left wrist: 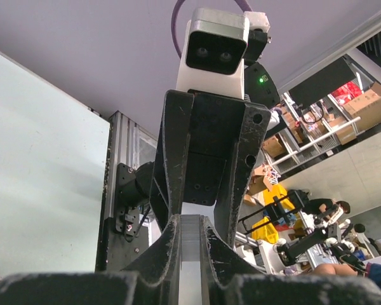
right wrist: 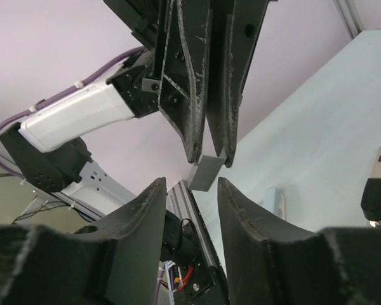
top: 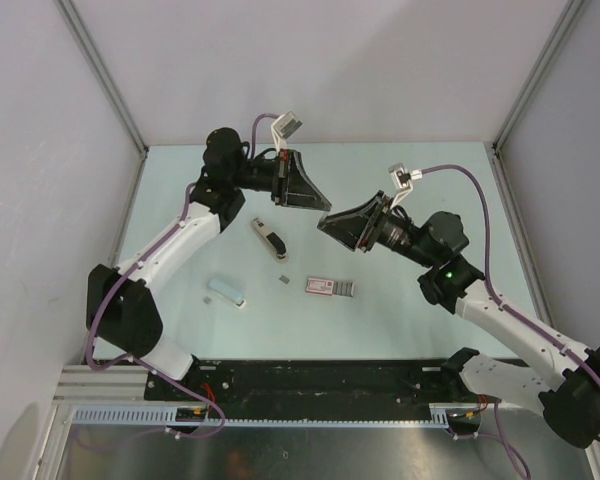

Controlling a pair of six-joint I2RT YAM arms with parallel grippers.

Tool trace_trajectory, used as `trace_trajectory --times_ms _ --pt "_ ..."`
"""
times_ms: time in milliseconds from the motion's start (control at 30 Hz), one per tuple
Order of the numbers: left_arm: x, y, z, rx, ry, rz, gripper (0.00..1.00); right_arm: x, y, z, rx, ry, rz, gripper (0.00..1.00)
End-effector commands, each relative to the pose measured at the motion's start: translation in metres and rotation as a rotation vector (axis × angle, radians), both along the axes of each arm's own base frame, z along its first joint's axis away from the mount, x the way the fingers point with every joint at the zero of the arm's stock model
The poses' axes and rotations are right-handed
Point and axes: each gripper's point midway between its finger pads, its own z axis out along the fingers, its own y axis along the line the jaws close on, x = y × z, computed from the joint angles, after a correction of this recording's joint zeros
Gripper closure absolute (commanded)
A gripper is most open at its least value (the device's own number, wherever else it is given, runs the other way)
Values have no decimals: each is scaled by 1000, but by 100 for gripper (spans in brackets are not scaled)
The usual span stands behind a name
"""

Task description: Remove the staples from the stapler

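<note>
A short grey strip of staples [left wrist: 190,248] is pinched between the fingertips of my left gripper [left wrist: 190,232], which is shut on it and raised above the table. In the right wrist view the strip of staples [right wrist: 206,171] sticks out of the left gripper [right wrist: 208,157], and its free end hangs level with the tips of my right gripper [right wrist: 190,184]. That gripper is open, with a clear gap on each side of the strip. From above, the left gripper [top: 325,208] and right gripper [top: 322,226] meet tip to tip. The black-and-silver stapler [top: 268,238] lies on the table below them.
On the table lie a pale blue piece [top: 227,292], a small dark bit [top: 283,280] and a red-and-white box [top: 330,287]. White walls close the table on three sides, and a black rail [top: 310,378] runs along its near edge.
</note>
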Motion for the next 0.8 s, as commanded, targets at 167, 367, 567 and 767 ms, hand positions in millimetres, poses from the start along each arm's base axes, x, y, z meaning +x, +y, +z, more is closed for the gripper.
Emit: trace_trajectory --times_ms 167,367,567,767 --pt "-3 5 8 -28 -26 13 86 1 5 38 128 -45 7 63" --pt "-1 7 6 -28 -24 26 86 3 5 39 134 -41 -10 71" --pt "1 9 4 -29 -29 38 85 3 -1 33 98 -35 -47 80" --pt "1 11 -1 -34 -58 63 58 5 -9 21 48 -4 -77 85"
